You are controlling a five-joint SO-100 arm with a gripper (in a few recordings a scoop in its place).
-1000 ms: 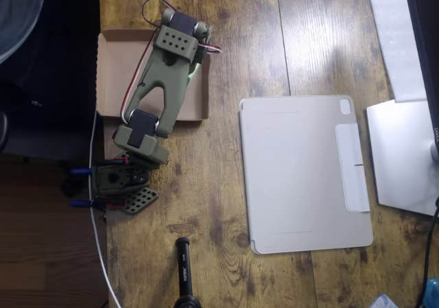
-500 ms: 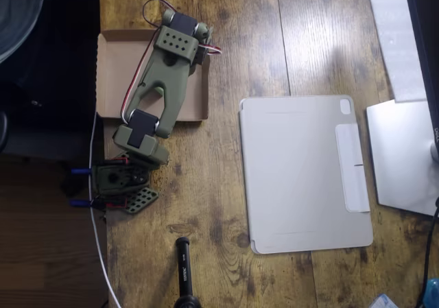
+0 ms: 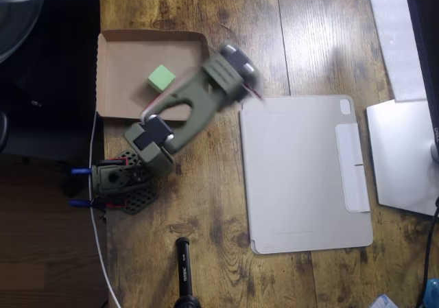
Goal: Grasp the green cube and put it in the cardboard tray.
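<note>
The mint-green cube (image 3: 160, 78) lies inside the brown cardboard tray (image 3: 123, 64) at the upper left of the overhead view, near the tray's middle, with nothing touching it. My olive-green arm reaches up and right from its base. Its gripper (image 3: 234, 68) is blurred by motion and hovers over the wood at the tray's right edge, right of the cube and apart from it. The wrist head hides the fingers, so their state does not show.
A flat grey tablet cover (image 3: 302, 171) lies right of the gripper, its top left corner close to the wrist. A black cylinder (image 3: 184, 267) stands at the bottom edge. White sheets and a grey slab (image 3: 405, 150) line the right side. The table's left edge runs along the tray.
The arm has swung right, from over the tray to its right edge. The green cube, hidden before, now lies uncovered in the tray.
</note>
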